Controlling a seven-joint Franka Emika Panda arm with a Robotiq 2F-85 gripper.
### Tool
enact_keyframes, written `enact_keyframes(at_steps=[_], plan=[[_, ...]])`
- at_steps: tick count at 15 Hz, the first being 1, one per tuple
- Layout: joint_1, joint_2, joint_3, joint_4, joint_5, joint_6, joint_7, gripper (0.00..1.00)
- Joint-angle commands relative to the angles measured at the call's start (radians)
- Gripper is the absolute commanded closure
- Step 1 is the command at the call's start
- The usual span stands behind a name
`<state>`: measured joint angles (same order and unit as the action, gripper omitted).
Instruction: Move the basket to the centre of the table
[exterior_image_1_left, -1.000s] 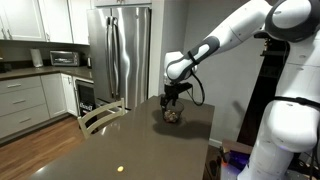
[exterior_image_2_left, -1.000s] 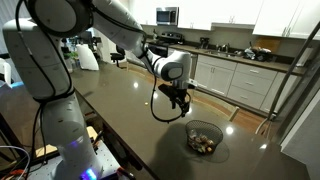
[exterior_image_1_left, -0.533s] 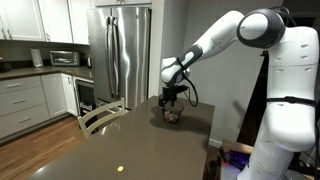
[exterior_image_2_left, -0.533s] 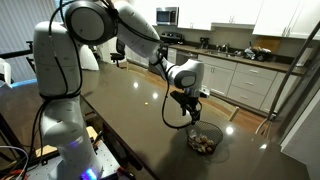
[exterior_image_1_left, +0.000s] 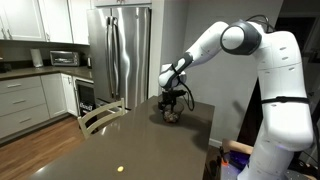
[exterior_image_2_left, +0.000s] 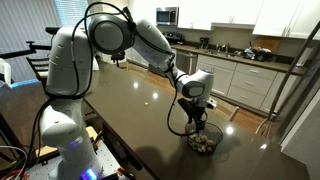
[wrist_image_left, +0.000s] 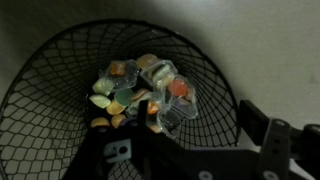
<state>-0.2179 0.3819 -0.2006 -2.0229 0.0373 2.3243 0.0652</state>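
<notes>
Glossy dark table (exterior_image_2_left: 120, 105) stretches off to the left, and near its right end the gripper (exterior_image_2_left: 197, 122) straddles the rim of the basket (exterior_image_2_left: 205, 144), a round black wire-mesh bowl of pale, pebbly bits (wrist_image_left: 135, 90). Its fingers (wrist_image_left: 268, 140) look spread, though the wrist view is dim. A poor bite on the thin rim could tip the light bowl, or skid it across the slick top, spilling bits.

Basket (wrist_image_left: 215, 80) rim cropped, wrist view

Exterior views share the table (exterior_image_1_left: 130, 140) from opposite ends (wrist looks down)
</notes>
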Motion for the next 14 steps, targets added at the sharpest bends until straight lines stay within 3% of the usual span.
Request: enact_keyframes(at_steps=[1,9,14], plan=[[-0.020,0.039,0.014,0.054,0.048,-0.027,-0.010,0.40],[-0.012,0.047,0.013,0.088,0.049,-0.035,0.000,0.93],[-0.006,0.034,0.009,0.085,0.037,-0.028,0.006,0.97]])
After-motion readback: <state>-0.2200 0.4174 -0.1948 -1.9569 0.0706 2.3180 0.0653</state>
